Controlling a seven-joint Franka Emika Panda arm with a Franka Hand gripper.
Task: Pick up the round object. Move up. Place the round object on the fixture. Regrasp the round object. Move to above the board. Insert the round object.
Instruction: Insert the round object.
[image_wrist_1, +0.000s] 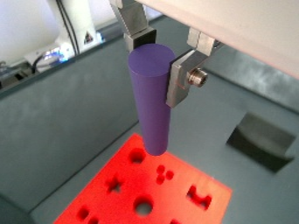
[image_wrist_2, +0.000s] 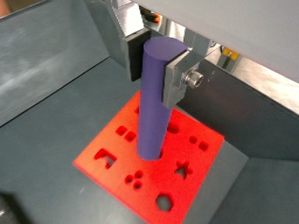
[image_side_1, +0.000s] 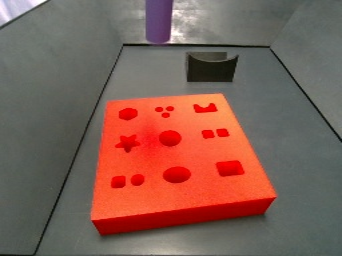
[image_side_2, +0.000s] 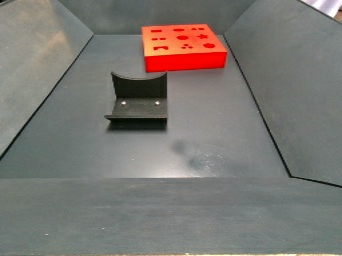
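A: Purple peg (image_wrist_1: 149, 96), the round object, is held upright high above the board (image_side_1: 174, 160). It is clamped near its top between the jaws of the gripper (image_wrist_1: 162, 63). Its lower end hangs free in the air, and nothing is touched by it.

B: What could go wrong from here?

A: The round hole (image_side_1: 170, 138) could be missed. The peg is long and only its top is held, so a small tilt up high would become a big miss at the bottom end. The end could then be pushed onto the flat orange-red top beside the hole.

B: And what would happen then?

A: The peg could be pushed upward through the fingers (image_wrist_2: 176, 73), or twisted in them. It could also be dropped onto the board. The wrong hole could be picked too, since many holes sit close together.

B: Is the peg lined up yet?

A: That cannot be told for sure. In both wrist views the board is seen under the peg. In a side view the peg's end (image_side_1: 159, 20) is seen up near the back, over the floor.

B: How many things are there?

A: 1 peg, 1 board and 1 fixture (image_side_2: 138, 99) are counted. The fixture is empty and stands on the dark floor, well apart from the board. About 10 holes are seen in the board: 1 star, 1 round hole, 1 oval and some small ones. An exact count cannot be made.
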